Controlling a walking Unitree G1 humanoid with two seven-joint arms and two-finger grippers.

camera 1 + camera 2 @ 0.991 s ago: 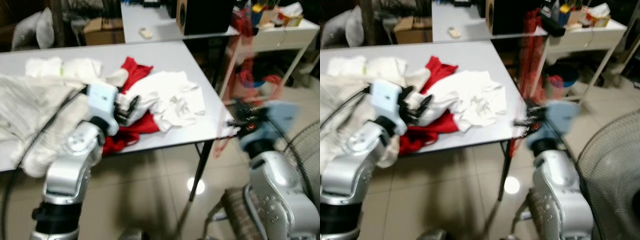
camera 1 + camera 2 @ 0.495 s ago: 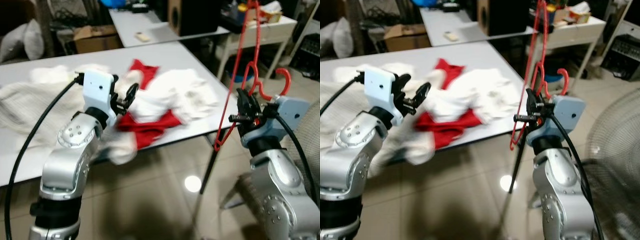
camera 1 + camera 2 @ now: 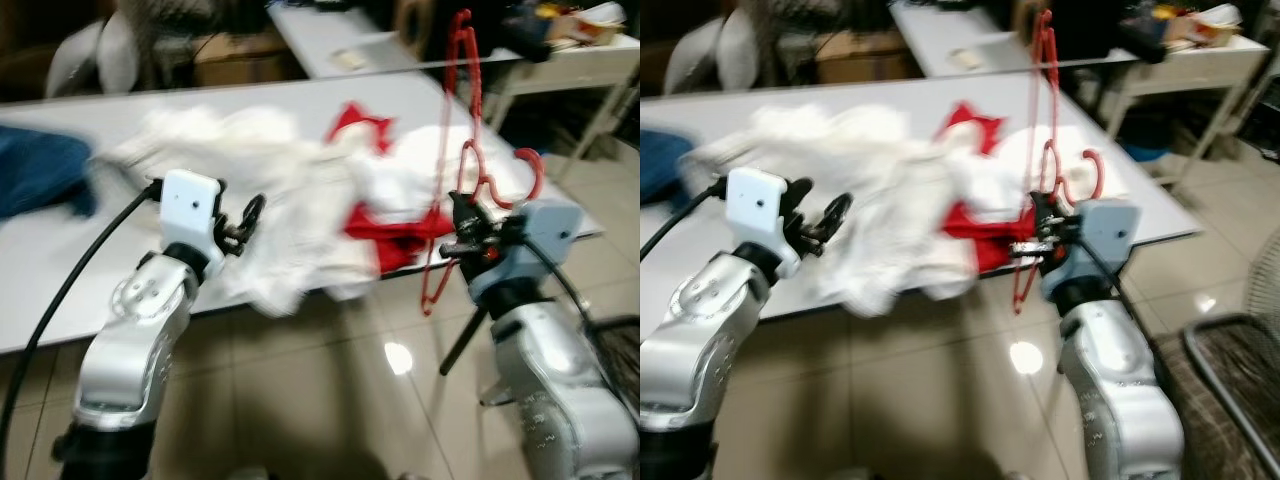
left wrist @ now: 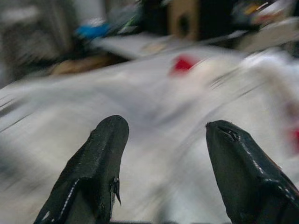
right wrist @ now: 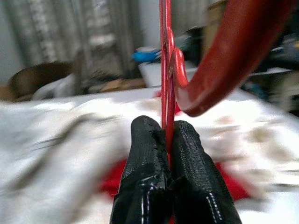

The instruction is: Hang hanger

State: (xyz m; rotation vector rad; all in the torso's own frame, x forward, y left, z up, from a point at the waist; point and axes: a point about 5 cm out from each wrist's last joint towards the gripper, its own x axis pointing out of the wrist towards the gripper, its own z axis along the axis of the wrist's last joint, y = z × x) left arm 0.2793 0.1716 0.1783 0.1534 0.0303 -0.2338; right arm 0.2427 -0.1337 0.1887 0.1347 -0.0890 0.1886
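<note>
Right gripper (image 3: 462, 232) clenched the thin red plastic hanger (image 3: 458, 150).
Left gripper (image 4: 163, 140) stood released over rumpled white cloth (image 3: 280, 200).

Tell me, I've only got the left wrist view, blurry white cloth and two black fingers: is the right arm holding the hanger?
Observer: Yes. The right gripper is shut on the red hanger, pinching its thin bar.
Operator: How is the hanger sitting?
Observer: It stands on end above the gripper, with its hook curling beside the wrist.
Operator: What's under it?
Observer: The grey table, with white clothes piled over a red garment.
Operator: And my left side?
Observer: The left gripper is open and empty at the table's near edge.
</note>
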